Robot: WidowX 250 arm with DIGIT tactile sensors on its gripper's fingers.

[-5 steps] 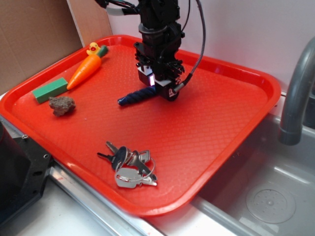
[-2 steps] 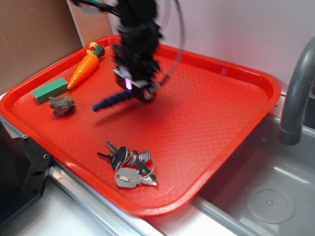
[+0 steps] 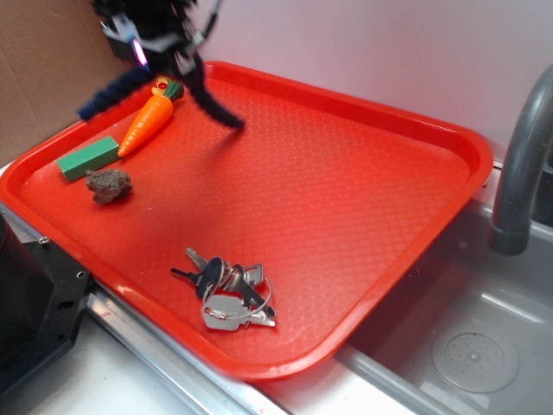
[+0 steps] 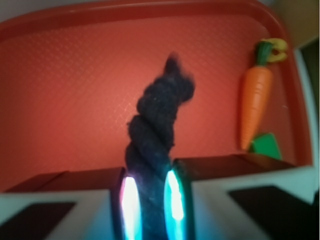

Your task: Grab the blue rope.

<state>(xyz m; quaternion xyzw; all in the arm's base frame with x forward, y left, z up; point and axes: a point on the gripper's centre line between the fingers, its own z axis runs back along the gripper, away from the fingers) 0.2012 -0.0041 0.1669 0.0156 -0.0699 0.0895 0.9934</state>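
The red tray (image 3: 363, 225), its pebbled plastic floor ridged by a raised rim, fills the scene beside a steel sink (image 3: 467, 346). Up at the tray's far left corner, the end effector (image 3: 147, 39) is clenched on the blue rope (image 4: 159, 125), thick twisted navy cord pinched between the pads, both floppy ends drooping clear of the tray. Grab looks achieved. Below: glossy orange carrot (image 3: 149, 123), green block (image 3: 88, 158), rough stone (image 3: 109, 185), metal keys (image 3: 226, 292).
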